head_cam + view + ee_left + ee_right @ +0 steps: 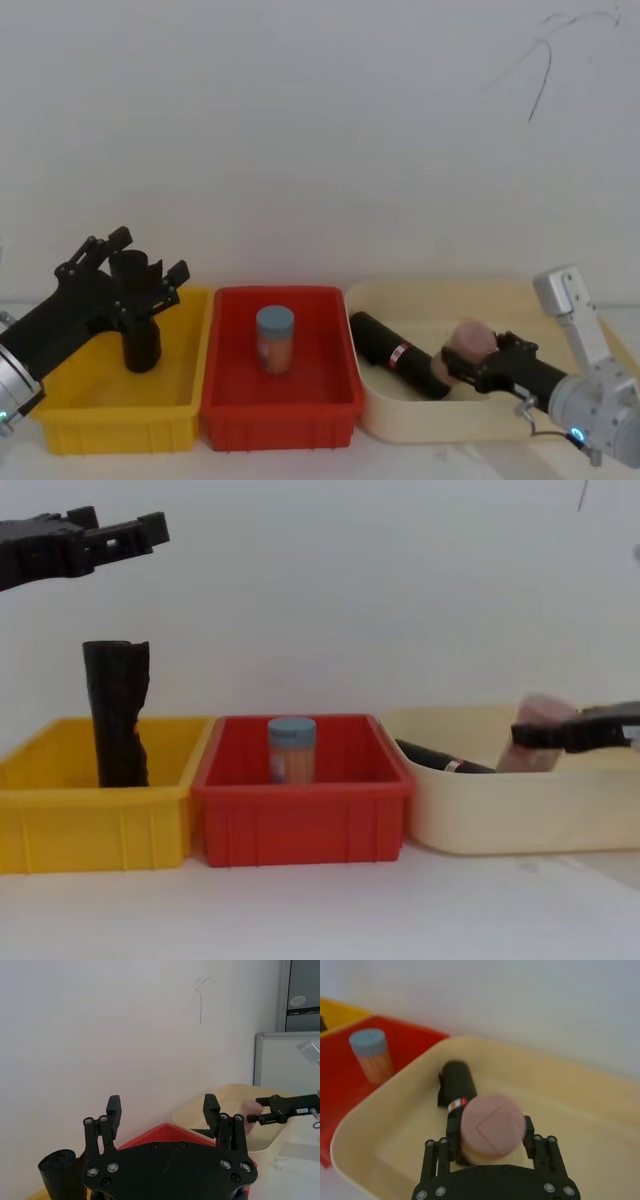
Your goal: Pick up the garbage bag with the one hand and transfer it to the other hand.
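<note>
3 plastic bins stand side by side on the white table [320,910]: a yellow rectangular bin [120,405] on the robot's left, a red rectangular bin [280,405] in the middle and a cream oval tub [440,415] on the right. The garbage bag [397,354], a long black roll of plastic with a small red-and-white label, lies tilted inside the cream tub, its far end near the wall next to the red bin. Just beside its near end a pink-capped cylindrical container [490,1127] sits between the 2 fingers of the right gripper [478,362], which reaches into the tub; those fingers grip the container. The left gripper [115,535], black with its 2 fingers spread apart and holding nothing, hovers above the yellow bin, over a second black roll [117,712] that stands upright there. A small jar with a blue lid [275,339] stands upright in the red bin.
</note>
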